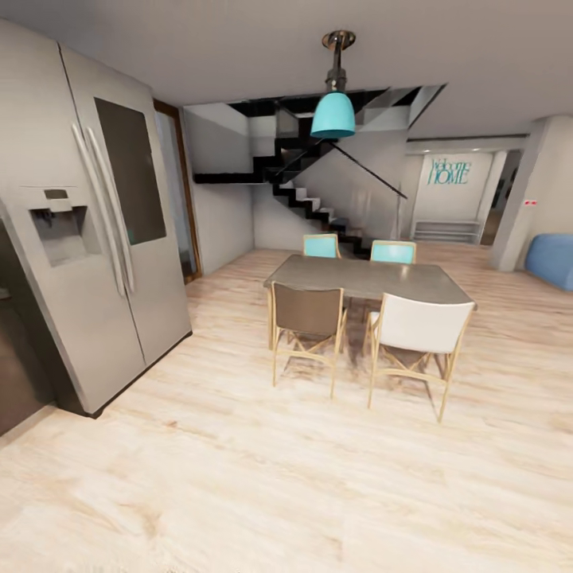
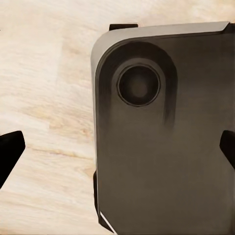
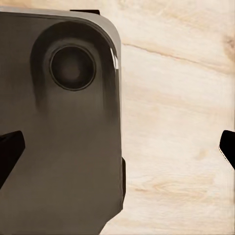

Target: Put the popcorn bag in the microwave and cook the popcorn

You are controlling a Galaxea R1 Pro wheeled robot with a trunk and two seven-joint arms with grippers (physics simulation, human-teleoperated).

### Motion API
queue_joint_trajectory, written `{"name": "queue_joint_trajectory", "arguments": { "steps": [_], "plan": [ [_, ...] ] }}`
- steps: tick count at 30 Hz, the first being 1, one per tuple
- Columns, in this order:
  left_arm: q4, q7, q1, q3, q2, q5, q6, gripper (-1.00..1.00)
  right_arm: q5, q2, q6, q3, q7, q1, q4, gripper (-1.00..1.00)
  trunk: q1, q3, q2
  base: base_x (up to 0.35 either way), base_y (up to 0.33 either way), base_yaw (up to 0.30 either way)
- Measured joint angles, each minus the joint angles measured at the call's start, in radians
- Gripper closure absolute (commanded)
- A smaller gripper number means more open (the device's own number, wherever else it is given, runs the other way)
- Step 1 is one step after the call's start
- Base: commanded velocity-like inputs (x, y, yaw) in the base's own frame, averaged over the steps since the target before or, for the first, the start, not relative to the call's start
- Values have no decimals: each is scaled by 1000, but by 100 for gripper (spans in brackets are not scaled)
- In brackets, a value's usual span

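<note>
Robot in transit: fridge (image 1: pixel 95 239) and dining table (image 1: pixel 366 280) ahead. Left claw (image 2: pixel 117 149) and right claw (image 3: pixel 117 147) both spread, empty. Turn toward the kitchen, keep arms tucked.

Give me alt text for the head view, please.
A grey dining table with four chairs stands on a pale wood floor, under a teal lamp. A steel fridge is at left; a dark staircase rises behind.
</note>
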Motion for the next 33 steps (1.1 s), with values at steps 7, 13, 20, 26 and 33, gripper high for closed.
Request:
{"name": "queue_joint_trajectory", "arguments": {
  "steps": [7,13,20,26,33],
  "plan": [
    [0,0,1,0,0,0,0,-100,5,0,0,2,0,0,0,-100,0,0,0,0,0,277],
    [0,0,1,0,0,0,0,-100,11,0,1,6,3,0,0,-100,0,0,0,0,0,277],
    [0,0,1,0,0,0,0,-100,13,0,5,11,18,0,2,-100,0,0,0,0,0,277],
    [0,0,1,0,0,0,0,-100,14,0,5,11,19,0,3,-100,0,0,0,0,0,277],
    [0,0,1,0,0,0,0,-100,14,0,3,11,17,0,3,-100,0,0,0,0,0,278]
  ]
}}
